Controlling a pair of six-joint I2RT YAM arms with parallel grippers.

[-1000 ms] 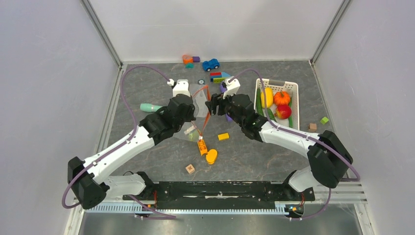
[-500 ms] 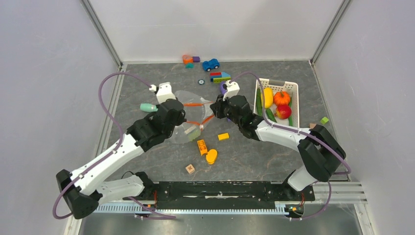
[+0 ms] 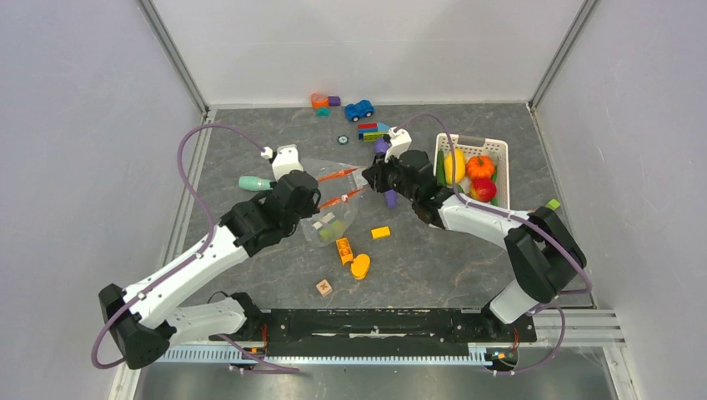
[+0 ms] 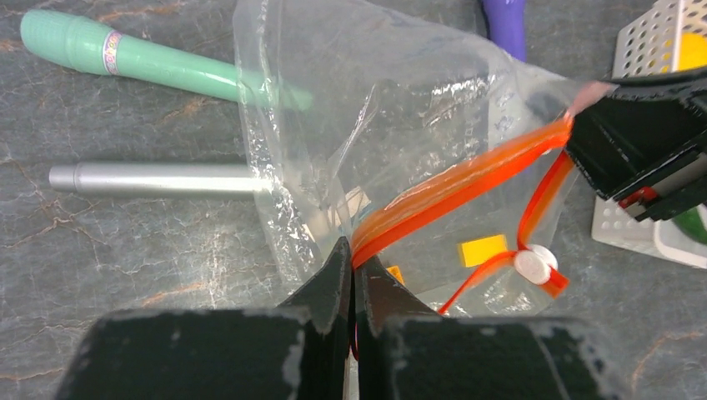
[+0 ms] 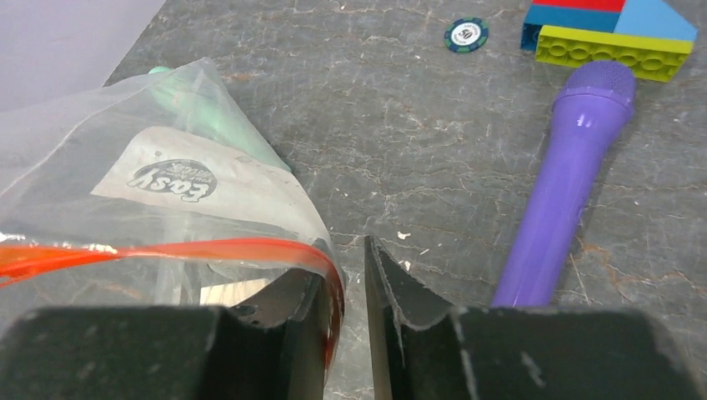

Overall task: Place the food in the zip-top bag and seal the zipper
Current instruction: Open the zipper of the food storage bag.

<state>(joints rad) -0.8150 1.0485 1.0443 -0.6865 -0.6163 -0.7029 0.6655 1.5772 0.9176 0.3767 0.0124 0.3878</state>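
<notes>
The left gripper (image 4: 352,250) is pressed together, pinching the orange zipper (image 4: 467,179) at one end of the bag's mouth. From there the strip runs up and across to the right gripper (image 5: 354,258), whose fingers stand nearly together with the far end of the zipper caught between them, the strip curling down the inner face of one finger. So the bag (image 4: 375,67) hangs slack between the two grippers with its mouth spread open, its crumpled body drooping to the table below; a white slider (image 4: 531,265) sits on the near edge of the mouth, and the white label (image 5: 192,179) shows through the plastic. Just behind the bag on its left side lie a green tool (image 4: 150,60) and a silver rod (image 4: 150,177). A purple tool (image 5: 567,183) lies just right of the bag. Further right of the bag, past the right gripper, the food (image 3: 479,166) is heaped in the white basket (image 3: 503,171), well apart from the bag's mouth.
</notes>
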